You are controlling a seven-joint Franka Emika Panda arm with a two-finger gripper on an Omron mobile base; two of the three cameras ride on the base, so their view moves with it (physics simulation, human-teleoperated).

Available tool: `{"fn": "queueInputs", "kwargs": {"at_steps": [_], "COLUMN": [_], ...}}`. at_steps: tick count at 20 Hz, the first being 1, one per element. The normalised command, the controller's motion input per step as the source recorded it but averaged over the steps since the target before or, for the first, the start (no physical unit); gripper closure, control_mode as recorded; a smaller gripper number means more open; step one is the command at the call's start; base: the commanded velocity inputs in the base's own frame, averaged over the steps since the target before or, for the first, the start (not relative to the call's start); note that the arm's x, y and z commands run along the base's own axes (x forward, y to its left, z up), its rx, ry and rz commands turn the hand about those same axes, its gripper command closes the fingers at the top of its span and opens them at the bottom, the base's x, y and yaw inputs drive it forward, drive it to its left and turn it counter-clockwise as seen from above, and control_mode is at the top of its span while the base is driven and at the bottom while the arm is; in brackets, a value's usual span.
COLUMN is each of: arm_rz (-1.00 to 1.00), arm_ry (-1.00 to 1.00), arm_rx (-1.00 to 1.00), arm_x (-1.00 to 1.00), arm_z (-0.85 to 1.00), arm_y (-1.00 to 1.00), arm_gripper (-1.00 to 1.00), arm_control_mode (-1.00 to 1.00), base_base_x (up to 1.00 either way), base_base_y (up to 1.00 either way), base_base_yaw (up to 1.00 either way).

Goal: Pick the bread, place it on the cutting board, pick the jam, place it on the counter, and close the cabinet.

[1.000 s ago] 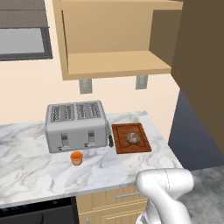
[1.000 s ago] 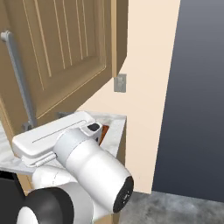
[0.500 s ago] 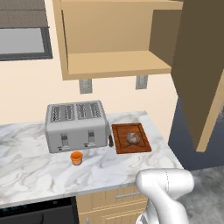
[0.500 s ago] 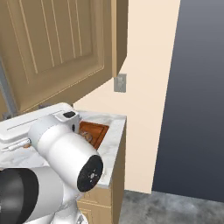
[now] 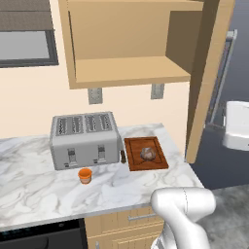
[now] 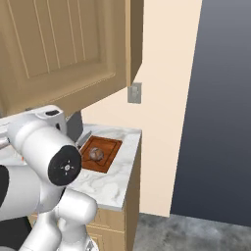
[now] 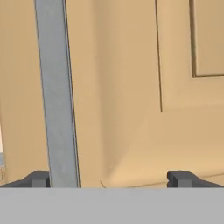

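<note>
The cabinet (image 5: 129, 44) hangs open over the counter (image 5: 39, 189), its door (image 5: 210, 73) partly swung in. In the hand view my gripper (image 7: 111, 179) is open, close against the door's outer panel (image 7: 131, 87), with the metal bar handle (image 7: 57, 87) passing by the left fingertip (image 7: 39, 178). My white hand (image 5: 237, 125) sits behind the door by the handle (image 5: 221, 80). The bread (image 5: 148, 154) lies on the cutting board (image 5: 132, 163), and the bread (image 6: 95, 153) and board (image 6: 110, 162) show again from the right. The orange jam (image 5: 85, 175) stands on the counter.
A silver four-slot toaster (image 5: 85, 140) stands left of the board, behind the jam. The counter ends just right of the board, with a dark gap and floor beyond. Two wall sockets (image 5: 95, 96) sit under the cabinet. My arm's white body (image 6: 44, 147) looms at the counter's front.
The cabinet door has swung further in toward the cabinet. My hand has moved with it, staying against its outer face. Bread, jam and board have not moved.
</note>
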Motion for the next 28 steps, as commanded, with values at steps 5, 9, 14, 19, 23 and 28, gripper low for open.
{"fn": "queueInputs", "kwargs": {"at_steps": [5, 9, 14, 19, 23, 28], "arm_rz": [-0.11, -0.14, -0.15, -0.16, -0.16, -0.16], "arm_ry": [0.00, 0.00, 0.00, 0.00, -0.01, -0.02], "arm_rx": [0.01, 0.04, 0.05, 0.05, 0.01, 0.00], "arm_x": [0.29, 0.22, 0.18, 0.09, 0.14, 0.20], "arm_z": [0.00, 0.00, 0.00, -0.06, -0.11, -0.19], "arm_y": [0.52, 0.46, 0.42, 0.39, 0.42, 0.45], "arm_gripper": [-1.00, -1.00, -1.00, -1.00, -1.00, -1.00], "arm_control_mode": [-1.00, -1.00, -1.00, -1.00, -1.00, -1.00], "base_base_x": [0.00, 0.00, 0.00, 0.00, 0.00, 0.00], "base_base_y": [0.00, 0.00, 0.00, 0.00, 0.00, 0.00], "base_base_yaw": [0.00, 0.00, 0.00, 0.00, 0.00, 0.00]}}
